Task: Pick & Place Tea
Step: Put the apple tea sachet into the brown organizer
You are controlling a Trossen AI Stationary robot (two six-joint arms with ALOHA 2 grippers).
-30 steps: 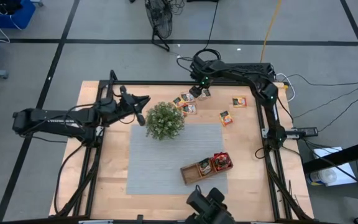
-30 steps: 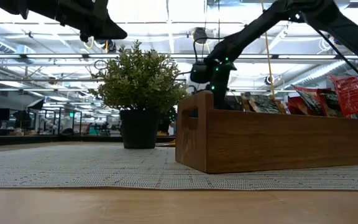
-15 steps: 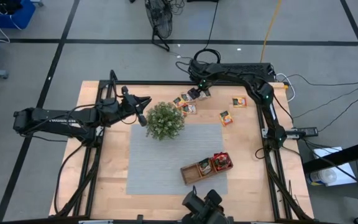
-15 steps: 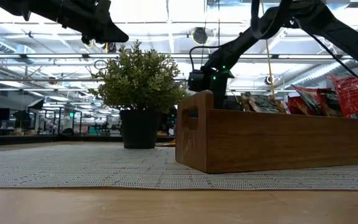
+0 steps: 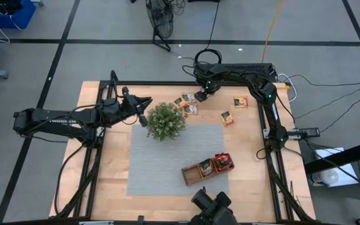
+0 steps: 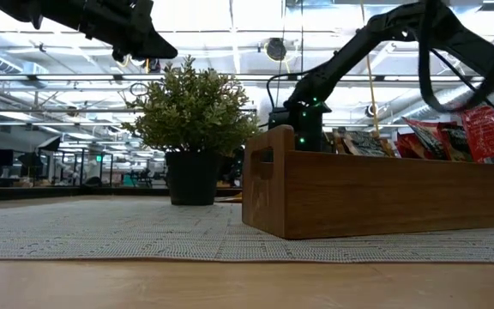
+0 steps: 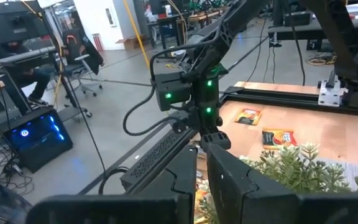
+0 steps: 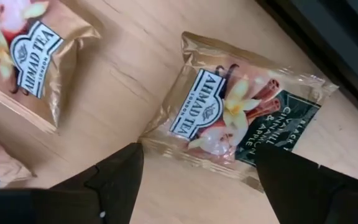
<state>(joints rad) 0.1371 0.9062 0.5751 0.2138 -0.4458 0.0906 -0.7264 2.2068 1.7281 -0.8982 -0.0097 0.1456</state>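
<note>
Between the spread right hand point(image 8: 194, 180) fingers lies a sachet point(image 8: 235, 118), seemingly untouched.

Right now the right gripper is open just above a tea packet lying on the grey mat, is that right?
Not quite. The right gripper is open above a tea packet, but that packet lies on the bare wooden table, not on the grey mat. The right wrist view shows wood grain under it, and the high view shows the gripper at the table's far edge, beyond the mat.
</note>
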